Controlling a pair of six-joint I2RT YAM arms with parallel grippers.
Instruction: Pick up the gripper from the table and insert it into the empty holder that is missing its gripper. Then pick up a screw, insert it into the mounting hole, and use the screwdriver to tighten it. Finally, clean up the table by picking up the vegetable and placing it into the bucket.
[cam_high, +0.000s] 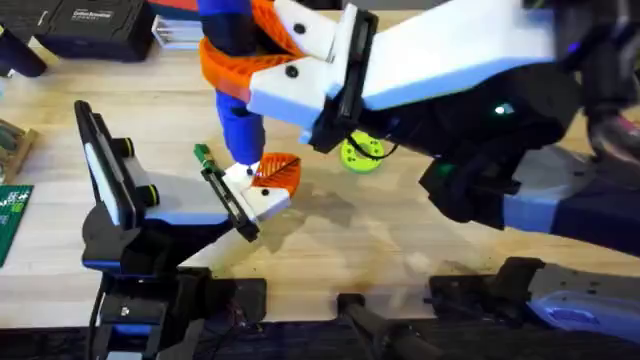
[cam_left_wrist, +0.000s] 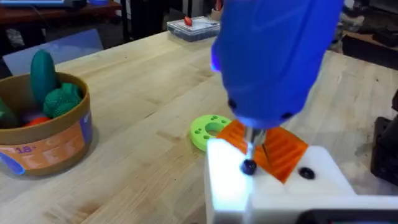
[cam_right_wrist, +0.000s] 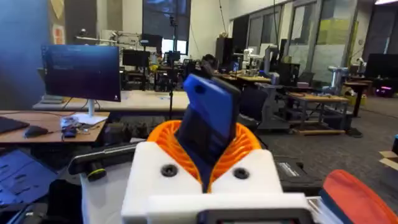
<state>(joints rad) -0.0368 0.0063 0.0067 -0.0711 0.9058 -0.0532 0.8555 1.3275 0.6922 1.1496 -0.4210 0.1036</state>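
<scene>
Left wrist view showed the blue screwdriver standing nearly upright with its thin metal bit seated on a dark screw in the white holder, just beside the orange gripper already fitted into that block; a second dark screw head sat on the white block on the tip's other side. In the overhead view the same joint lay near the table's middle, the orange tip and white block at the end of the black arm's jaw, with the screwdriver rising from it. The right gripper was clamped on the screwdriver's body, its orange ribbed pads pressed against both sides. The left gripper was closed. A green disc lay just behind the holder, and the bucket, well apart from it, already held green vegetables. Chief risk, as a judgement: the bit could slip off the screw head if the screwdriver tilted or lifted, leaving the screw loose or cross-threaded; side pressure could also push the holder and shift the fitted tip.
</scene>
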